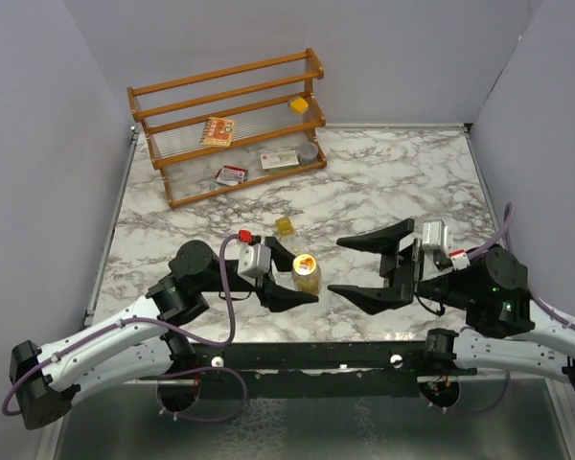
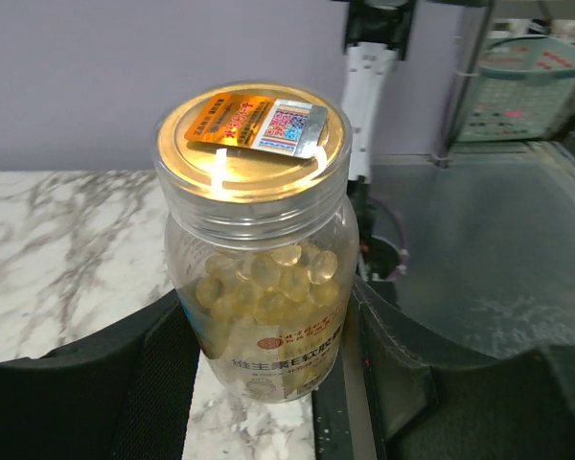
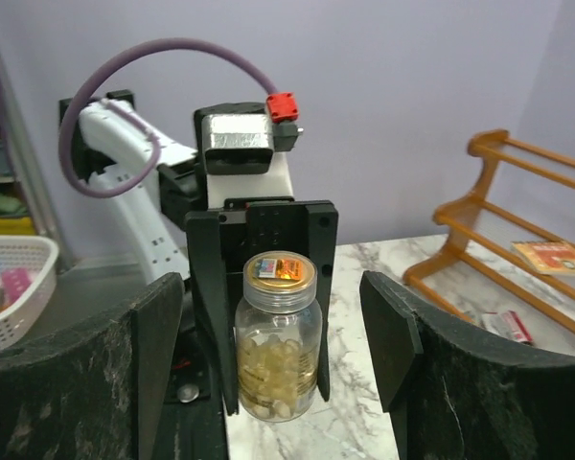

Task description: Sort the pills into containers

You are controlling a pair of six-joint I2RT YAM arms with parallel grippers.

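The round clear jar point(image 2: 261, 278) is held upright over the near middle of the marble table point(image 1: 412, 182), its gold lid point(image 2: 254, 139) on and bearing a printed sticker. Pale softgel capsules fill roughly its lower half. The left gripper point(image 1: 305, 281) clamps it, one black finger point(image 2: 86, 383) pressed to each side of the jar's body below the lid. The base is well clear of the marble.

The right gripper point(image 1: 336, 265) faces the jar from the right, near it but apart. Its jaws are spread wide and hold nothing.

Just behind the jar, a small yellow box point(image 1: 286, 226) sits on the table on its own. Farther back, by the back wall, a wooden rack point(image 1: 230, 96) holds flat card packets: one point(image 1: 218, 130) on the middle shelf, two more point(image 1: 232, 174) on the lowest. It also carries a round grey tin point(image 1: 309, 150) and a yellow block point(image 1: 298, 103) on an upper shelf.
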